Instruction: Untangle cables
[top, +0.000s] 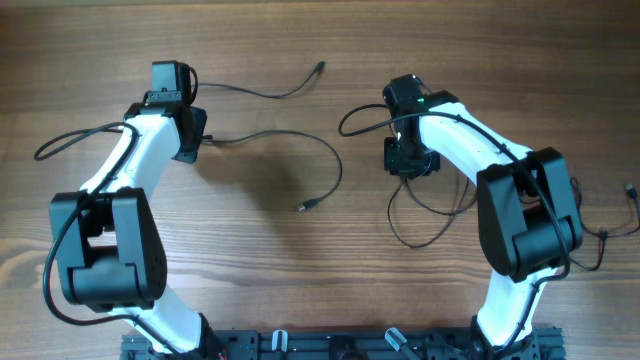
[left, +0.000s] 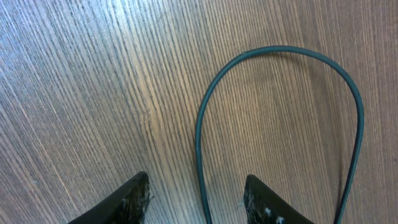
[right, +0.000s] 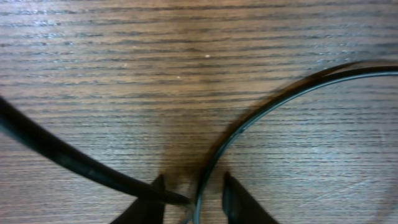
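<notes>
Right hand (right: 194, 190), jaws just apart astride a thin cable (right: 249, 116), may pinch the thicker cord (right: 62, 155) too — left hand (left: 196, 183) open.

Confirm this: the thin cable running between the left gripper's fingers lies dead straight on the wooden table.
Wrong on one point. The cable runs between the left gripper's fingers on the wooden table, but not straight: it arches over and comes back down on the right. The left wrist view shows it.
</notes>
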